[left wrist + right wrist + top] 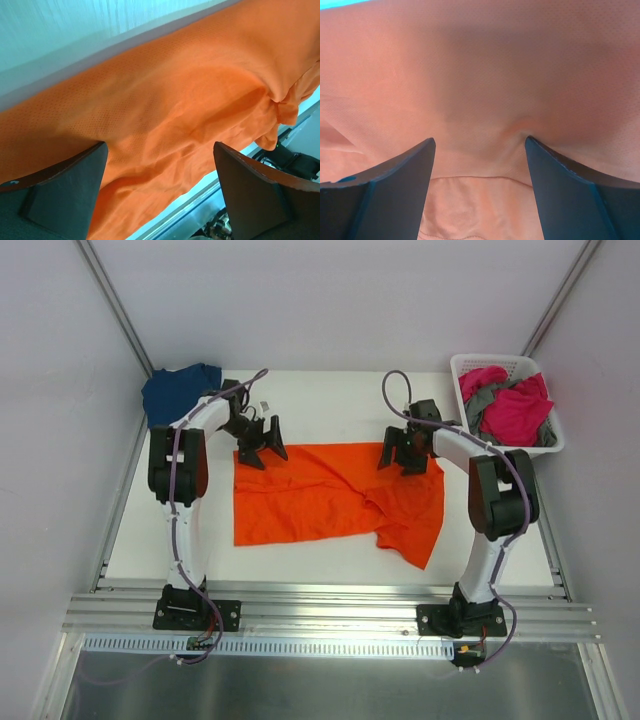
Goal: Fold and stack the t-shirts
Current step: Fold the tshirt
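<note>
A bright orange t-shirt (330,495) lies spread and wrinkled in the middle of the white table (330,405). My left gripper (262,443) hovers at its far left corner, open, with only orange cloth (165,110) below its dark fingers (65,190). My right gripper (405,452) is at the shirt's far right edge, also open. Its fingertips (547,160) rest on the orange cloth (480,90), which puckers at the right tip. A navy blue t-shirt (180,390) lies folded at the back left corner. Magenta pink (515,412) and grey (478,400) t-shirts sit in the basket.
A white slotted plastic basket (490,357) stands at the back right, on the table's corner. White walls close in the table on three sides. A metal rail (330,615) carrying both arm bases runs along the near edge.
</note>
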Available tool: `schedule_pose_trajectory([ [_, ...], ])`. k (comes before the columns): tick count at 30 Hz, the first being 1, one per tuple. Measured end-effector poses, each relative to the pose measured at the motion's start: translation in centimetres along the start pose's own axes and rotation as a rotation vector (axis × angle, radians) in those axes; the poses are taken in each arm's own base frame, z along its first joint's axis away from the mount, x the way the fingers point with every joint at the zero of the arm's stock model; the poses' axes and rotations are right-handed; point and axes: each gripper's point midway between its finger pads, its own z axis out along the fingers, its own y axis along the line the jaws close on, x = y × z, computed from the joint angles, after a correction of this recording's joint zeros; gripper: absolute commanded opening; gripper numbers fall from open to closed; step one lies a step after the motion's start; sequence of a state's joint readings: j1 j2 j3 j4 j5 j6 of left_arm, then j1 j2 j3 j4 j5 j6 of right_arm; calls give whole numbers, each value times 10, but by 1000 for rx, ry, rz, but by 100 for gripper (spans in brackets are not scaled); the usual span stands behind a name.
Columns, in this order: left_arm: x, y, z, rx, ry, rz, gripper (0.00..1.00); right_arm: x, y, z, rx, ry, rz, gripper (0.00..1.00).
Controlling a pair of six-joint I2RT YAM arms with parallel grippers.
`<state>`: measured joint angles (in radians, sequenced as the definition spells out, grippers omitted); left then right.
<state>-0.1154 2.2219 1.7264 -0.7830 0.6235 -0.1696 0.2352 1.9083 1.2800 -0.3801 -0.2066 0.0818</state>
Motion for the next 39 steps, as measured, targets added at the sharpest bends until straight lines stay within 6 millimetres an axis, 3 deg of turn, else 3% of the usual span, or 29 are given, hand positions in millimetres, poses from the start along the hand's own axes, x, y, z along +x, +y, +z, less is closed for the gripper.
schedule_pose_trajectory([
  [6, -33, 5, -4, -14, -59, 15, 99, -39, 9, 16, -14, -43, -15, 79],
  [13, -71, 10, -6, -54, -138, 60, 99, -69, 17, 28, -29, -87, -31, 80],
  [28, -92, 15, -7, -88, -183, 128, 99, -71, 18, 28, -39, -114, -54, 84],
  [29, -92, 14, -8, -89, -185, 132, 99, -70, 18, 26, -39, -115, -56, 99],
  [34, -78, 14, -21, -146, -194, 141, 99, -63, 19, -1, -30, -135, -82, 97],
  [39, -52, -11, -77, -193, -275, 188, 99, -56, 36, -67, -62, -222, -133, 97],
])
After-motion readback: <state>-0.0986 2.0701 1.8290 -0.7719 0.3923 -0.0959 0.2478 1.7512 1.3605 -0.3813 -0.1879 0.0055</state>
